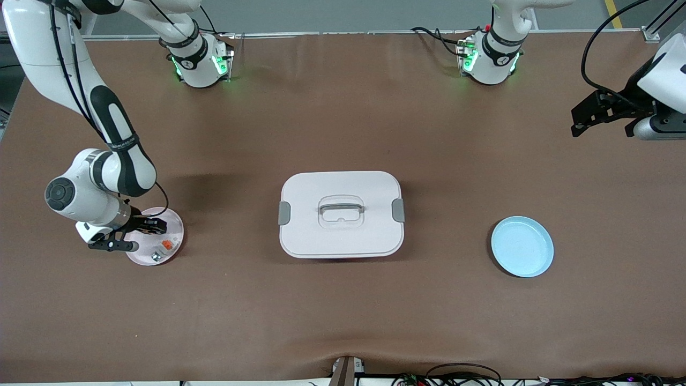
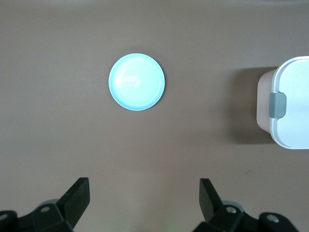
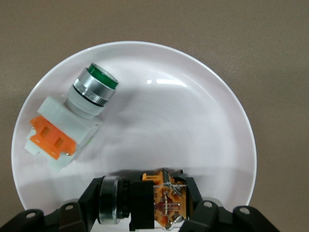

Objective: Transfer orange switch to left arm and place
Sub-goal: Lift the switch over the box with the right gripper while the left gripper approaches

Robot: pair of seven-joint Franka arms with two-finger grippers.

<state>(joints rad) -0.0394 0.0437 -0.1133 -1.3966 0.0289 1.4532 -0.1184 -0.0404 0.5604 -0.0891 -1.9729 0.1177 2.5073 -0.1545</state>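
Two hands are working differently: the right hand (image 3: 159, 203) is gripping the orange switch (image 3: 161, 198) on the pink plate (image 1: 174, 225), the left hand (image 2: 145, 198) is waiting wide open, and a weak grip risks dropping the switch onto the plate.

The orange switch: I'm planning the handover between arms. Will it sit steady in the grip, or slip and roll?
The orange switch looks rigid, so the right end effector, shut on it over the pink plate, probably won't deform it. Its round metal collar may slip. Released, its cylindrical body could roll.
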